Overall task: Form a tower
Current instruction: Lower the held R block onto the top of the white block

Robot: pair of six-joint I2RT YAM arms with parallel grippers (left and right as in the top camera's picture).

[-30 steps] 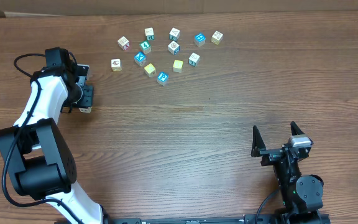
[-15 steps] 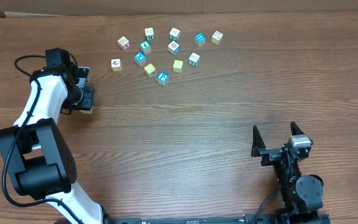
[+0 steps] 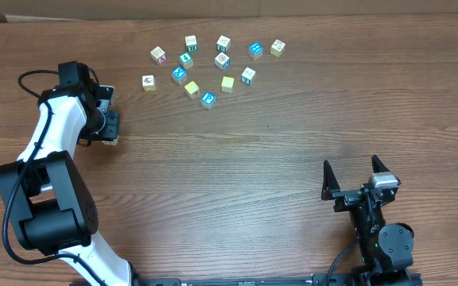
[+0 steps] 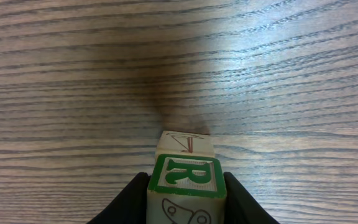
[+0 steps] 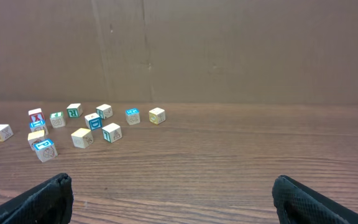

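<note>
In the left wrist view, a wooden cube with a green R (image 4: 185, 175) on its side face sits between my left gripper's (image 4: 186, 183) black fingers, which press on both of its sides. Just beyond and below it shows the side of another cube with a red mark (image 4: 184, 142), the tower under it. From overhead, the left gripper (image 3: 110, 124) stands at the table's left, and only a tan edge of the tower (image 3: 109, 141) shows beneath it. My right gripper (image 3: 354, 173) rests open near the front right, nothing between its fingers (image 5: 53, 190).
Several loose picture and letter cubes (image 3: 213, 63) in white, blue and yellow lie scattered at the back centre, also visible far left in the right wrist view (image 5: 73, 127). A cardboard wall (image 5: 229, 50) runs along the table's far edge.
The left gripper has shifted very slightly at the stack. The right arm and the loose cubes have not moved.
</note>
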